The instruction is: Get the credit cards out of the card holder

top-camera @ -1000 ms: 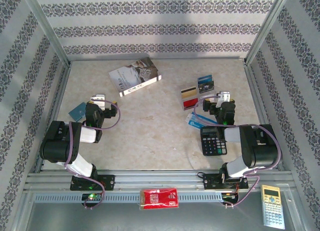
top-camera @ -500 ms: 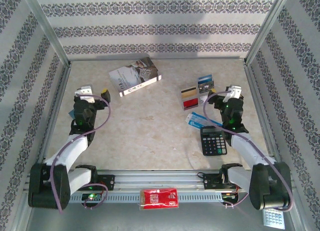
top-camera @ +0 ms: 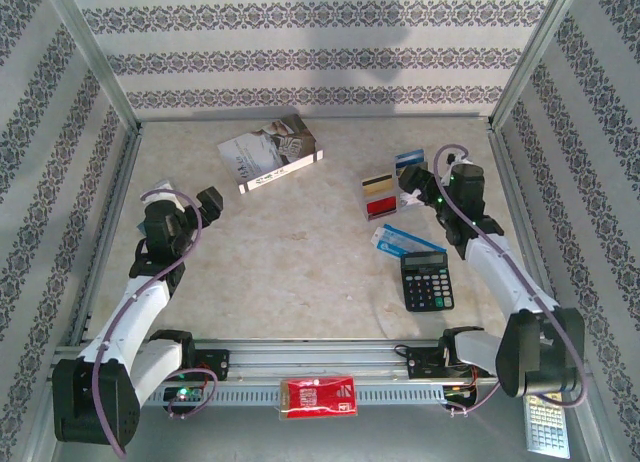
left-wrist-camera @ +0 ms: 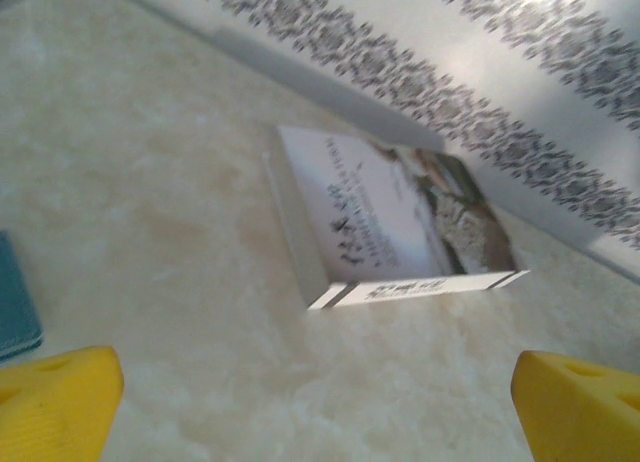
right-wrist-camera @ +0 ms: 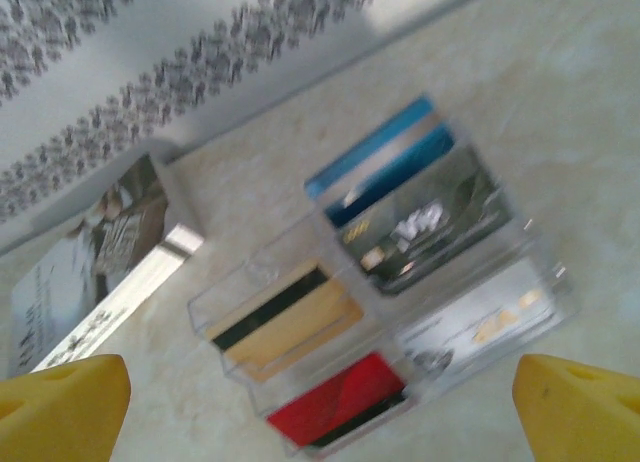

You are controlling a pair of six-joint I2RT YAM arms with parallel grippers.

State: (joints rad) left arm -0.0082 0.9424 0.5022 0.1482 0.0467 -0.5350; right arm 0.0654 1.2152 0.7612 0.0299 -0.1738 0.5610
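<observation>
The card holder (top-camera: 388, 190) is a clear stand with several compartments at the right of the table. In the right wrist view the card holder (right-wrist-camera: 250, 277) shows a gold card with a black stripe (right-wrist-camera: 290, 322), a red card (right-wrist-camera: 345, 402), a blue card (right-wrist-camera: 385, 162), a dark card (right-wrist-camera: 430, 227) and a white one (right-wrist-camera: 480, 322). My right gripper (top-camera: 412, 185) is open just right of the holder, and its yellow fingertips frame it, with nothing between them at the gripper (right-wrist-camera: 320, 412). My left gripper (top-camera: 188, 197) is open at the far left, above bare table (left-wrist-camera: 320, 407).
A grey-white book (top-camera: 270, 152) lies at the back, ahead of the left gripper (left-wrist-camera: 390, 222). A flat teal thing (left-wrist-camera: 15, 302) lies beside the left fingertip. Loose blue cards (top-camera: 400, 242) and a black calculator (top-camera: 427, 280) lie near the right arm. Patterned walls enclose the table.
Both arms have raised their grippers higher over the table. The right gripper has swung back towards the card holder; the left has turned towards the book. Both stayed open.
</observation>
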